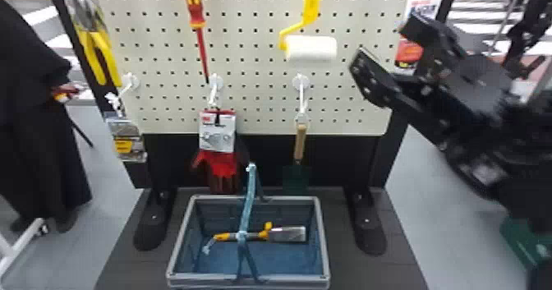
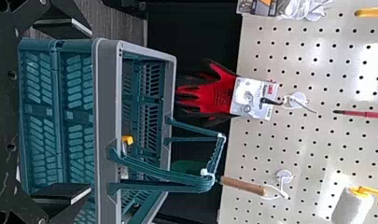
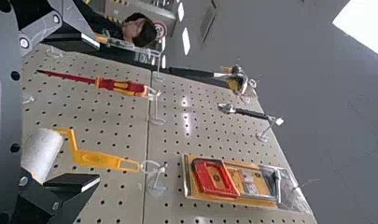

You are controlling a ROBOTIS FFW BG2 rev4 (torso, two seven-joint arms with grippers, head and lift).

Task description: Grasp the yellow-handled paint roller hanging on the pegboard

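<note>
One paint roller (image 1: 309, 47), one screwdriver (image 1: 198, 22), one glove pack (image 1: 217, 145), one basket (image 1: 287, 279)

A dark table (image 1: 390, 268) carries a grey-rimmed blue basket (image 1: 174, 244) at its 6 o'clock edge. The two black feet of the board stand rest on the tabletop, one (image 1: 152, 225) at the basket's 10 o'clock and the other (image 1: 368, 229) at its 2 o'clock. Behind them rises the cream pegboard (image 1: 254, 100). The yellow-handled paint roller (image 1: 311, 48) hangs at its 1 o'clock, a red screwdriver (image 1: 196, 14) at 11 o'clock and yellow-handled pliers (image 1: 92, 42) at 10 o'clock. A carded red glove (image 1: 219, 168) hangs at 7 o'clock and a wooden-handled implement (image 1: 300, 143) at 5 o'clock.
</note>
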